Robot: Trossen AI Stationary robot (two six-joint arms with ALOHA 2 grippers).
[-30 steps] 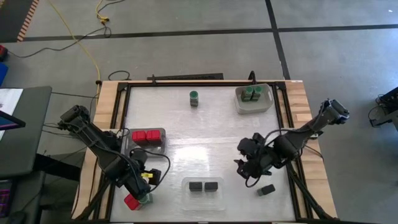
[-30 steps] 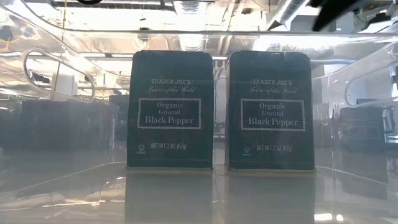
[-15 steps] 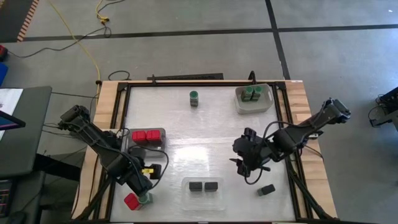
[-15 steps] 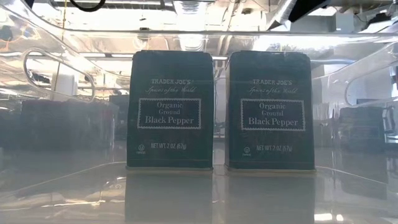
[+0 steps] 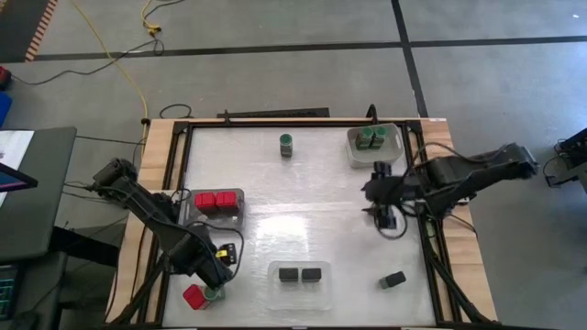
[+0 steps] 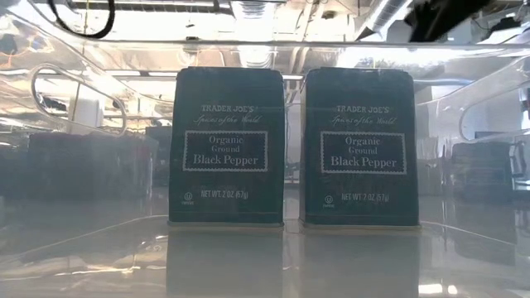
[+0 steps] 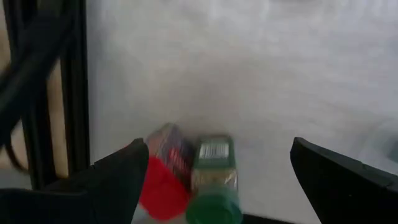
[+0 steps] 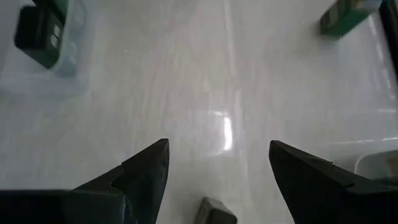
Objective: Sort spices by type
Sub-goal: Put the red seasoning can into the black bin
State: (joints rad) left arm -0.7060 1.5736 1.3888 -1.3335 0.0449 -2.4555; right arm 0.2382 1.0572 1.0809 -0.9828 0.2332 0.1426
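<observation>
Landmark: the clear plastic tray (image 5: 275, 280) at the near edge of the white table (image 5: 303, 174). It holds two black rectangular pepper tins (image 5: 300, 274), upright and side by side, labels legible in the low view (image 6: 226, 145). To the tray's left, at the table's near left corner, a red blocky spice container (image 5: 192, 296) and a round green-lidded jar (image 5: 213, 293) touch each other. The left gripper (image 5: 216, 280) hangs just above that pair, fingers (image 7: 112, 180) spread wide, nothing in them. To the tray's right, a lone black rectangular box (image 5: 394, 279) lies loose on the table, unsorted. Beyond the tray and to its left, a grey tray (image 5: 235, 213) carries two red blocks (image 5: 214, 200). Beyond and to the right, the right gripper (image 5: 385, 213) hovers near another dark box, released and empty. Farthest from the tray, a single green-lidded jar (image 5: 286, 144) stands alone and a grey bin (image 5: 396, 154) holds two more green jars (image 5: 371, 137). Risk, as I judge it: the red block and jar are pressed together, so closing on one may drag or tip the other, or trap both; they also sit close to the table rim. Hard to read: the left wrist view is blurred, so which of the two sits between the fingers is unclear, and the low view shows only part of a gripper.
</observation>
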